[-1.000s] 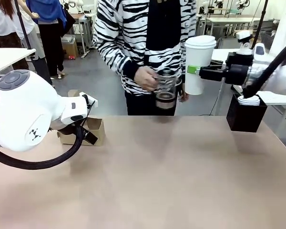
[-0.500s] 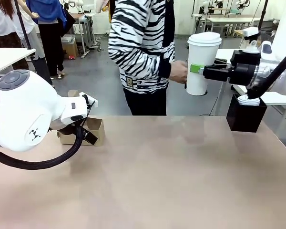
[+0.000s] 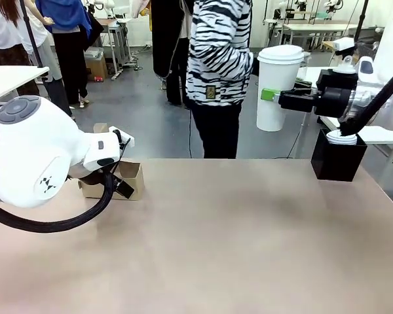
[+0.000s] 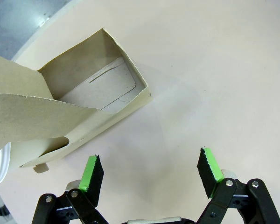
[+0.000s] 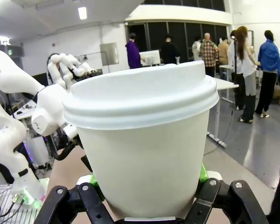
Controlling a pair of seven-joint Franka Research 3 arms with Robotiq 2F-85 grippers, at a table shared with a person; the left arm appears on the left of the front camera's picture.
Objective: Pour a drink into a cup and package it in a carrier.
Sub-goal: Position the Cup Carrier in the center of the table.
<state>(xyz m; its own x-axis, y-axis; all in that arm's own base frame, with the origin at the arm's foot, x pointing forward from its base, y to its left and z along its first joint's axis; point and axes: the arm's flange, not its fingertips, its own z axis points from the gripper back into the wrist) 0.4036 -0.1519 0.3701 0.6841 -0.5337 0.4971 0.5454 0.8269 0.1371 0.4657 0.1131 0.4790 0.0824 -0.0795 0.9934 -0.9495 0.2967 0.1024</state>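
Observation:
My right gripper (image 3: 271,96) is shut on the cup (image 3: 278,88), a tall white paper cup with a white lid, held upright in the air above the table's far right part. The right wrist view shows that cup (image 5: 144,140) close up between the green pads of the right gripper (image 5: 147,189). The brown cardboard carrier (image 3: 130,180) stands at the table's left, partly behind my left arm (image 3: 39,154). In the left wrist view my left gripper (image 4: 151,163) hangs open just beside the carrier (image 4: 95,100), touching nothing. The drink is partly hidden behind the cup.
A black box (image 3: 338,160) holding white lids stands at the far right corner. A person in a black-and-white striped top (image 3: 219,59) stands sideways behind the far edge. The tan table (image 3: 236,242) is bare in the middle and front.
The person's hand has left the cup and the person has turned sideways; the glass jar held a second ago is partly hidden behind the cup. My right gripper lifted the cup slightly. The left arm is still.

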